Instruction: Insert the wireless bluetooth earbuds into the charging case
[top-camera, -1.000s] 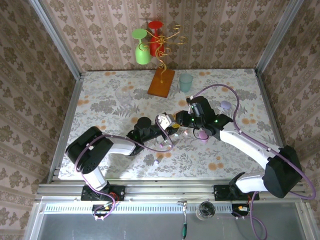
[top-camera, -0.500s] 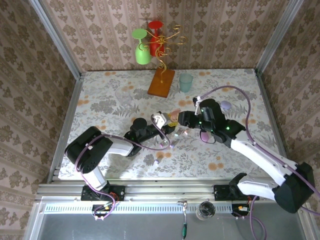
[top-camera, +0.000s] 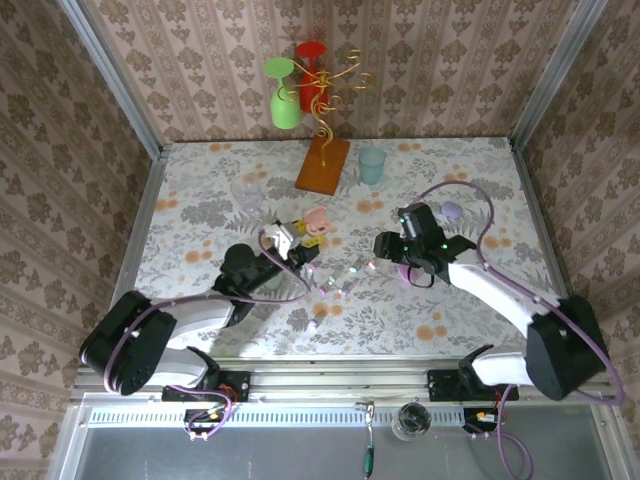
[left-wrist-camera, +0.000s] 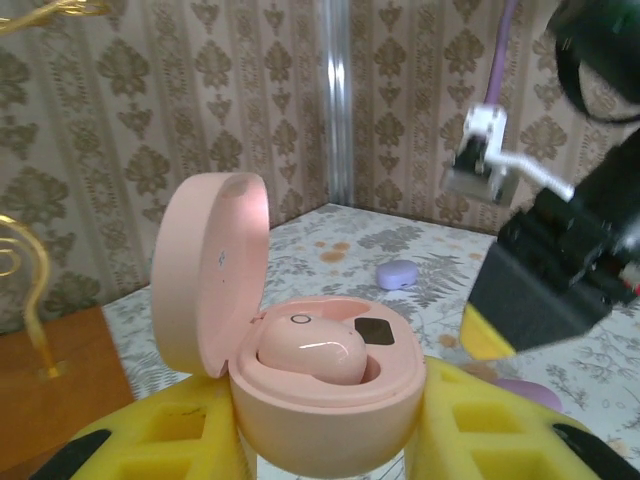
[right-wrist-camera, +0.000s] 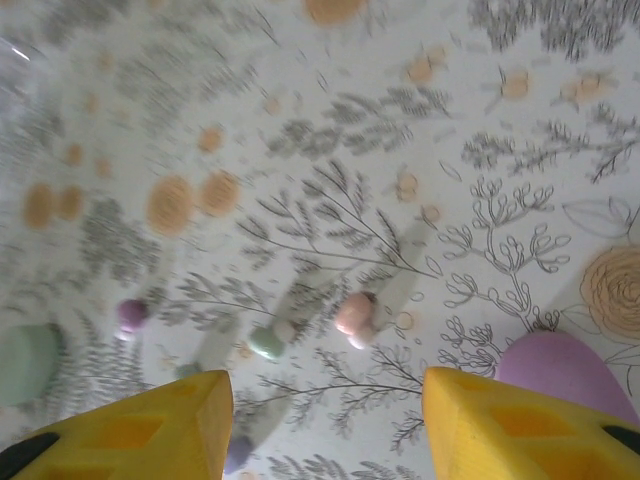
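Note:
The pink charging case (left-wrist-camera: 330, 405) stands open with its lid (left-wrist-camera: 210, 270) tipped back, and my left gripper (left-wrist-camera: 330, 445) is shut on its base between yellow fingers (left-wrist-camera: 150, 440). One pink earbud (left-wrist-camera: 312, 350) sits in its well. From above, the left gripper (top-camera: 300, 238) holds the case (top-camera: 318, 222) off the table. My right gripper (top-camera: 383, 247) hovers to its right, apart from it. In the right wrist view that gripper (right-wrist-camera: 325, 430) is open and empty above loose earbuds: pink (right-wrist-camera: 353, 313), green (right-wrist-camera: 266, 343) and purple (right-wrist-camera: 131, 314).
A lilac case (right-wrist-camera: 565, 375) lies by the right finger and a green case (right-wrist-camera: 25, 362) at the left edge. Another lilac case (top-camera: 452, 210) lies farther right. At the back stand a gold glass rack (top-camera: 322, 165), a teal cup (top-camera: 371, 165) and a clear glass (top-camera: 247, 190).
The right gripper has opened and drawn back to the right, away from the pink case. The left arm has pulled back to the left, carrying the open case.

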